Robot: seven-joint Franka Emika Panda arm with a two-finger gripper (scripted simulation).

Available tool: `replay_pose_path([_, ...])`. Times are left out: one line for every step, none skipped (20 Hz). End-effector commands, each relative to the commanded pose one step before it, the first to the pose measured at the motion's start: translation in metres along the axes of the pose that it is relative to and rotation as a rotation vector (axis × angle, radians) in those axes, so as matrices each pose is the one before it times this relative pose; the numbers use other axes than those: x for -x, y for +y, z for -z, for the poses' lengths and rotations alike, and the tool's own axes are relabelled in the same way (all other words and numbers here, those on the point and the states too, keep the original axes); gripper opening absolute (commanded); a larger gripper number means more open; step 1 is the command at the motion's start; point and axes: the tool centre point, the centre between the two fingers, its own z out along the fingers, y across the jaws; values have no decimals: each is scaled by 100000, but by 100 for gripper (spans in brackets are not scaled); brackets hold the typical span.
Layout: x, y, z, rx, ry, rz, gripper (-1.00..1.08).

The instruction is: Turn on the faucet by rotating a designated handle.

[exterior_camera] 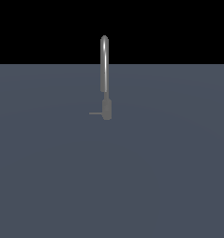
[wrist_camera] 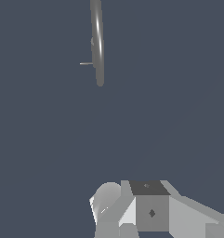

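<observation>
The thin grey rod handle jutted sideways from the grey metallic arched faucet. The white gripper stood well apart; whether its jaws were parted could not be told.

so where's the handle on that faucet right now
In the exterior view, the handle sticks out sideways toward that view's left from the faucet's short base, low down and well below the arched spout.

shiny grey faucet, grey handle, slate-blue floor.
</observation>
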Motion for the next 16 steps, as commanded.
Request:
replay_pose_path([-81,320,295,4323,1534,-1126,-100])
replay_pose_path([-43,160,131,2033,708,-530,-100])
replay_pose_path([-48,169,147,2204,772,-569,-100])
replay_pose_path([-54,180,163,2379,837,-609,-100])
replay_pose_path([-61,194,178,2569,905,-652,-100])
replay_pose_path([-69,209,194,2766,975,-695,-100])
replay_pose_path([-78,224,212,2966,1047,-736,-100])
replay_pose_path([-88,237,231,3169,1122,-775,-100])
replay_pose_path([-99,252,250,3375,1197,-811,-100])
replay_pose_path([-110,265,270,3583,1273,-844,-100])
replay_pose_path([-123,279,291,3791,1349,-872,-100])
replay_pose_path([-137,290,311,3986,1421,-892,-100])
replay_pose_path([-148,293,322,4055,1449,-879,-100])
replay_pose_path([-157,291,330,4087,1464,-855,-100])
replay_pose_path([-166,288,336,4092,1470,-822,-100])
replay_pose_path([-176,284,342,4095,1475,-787,-100])
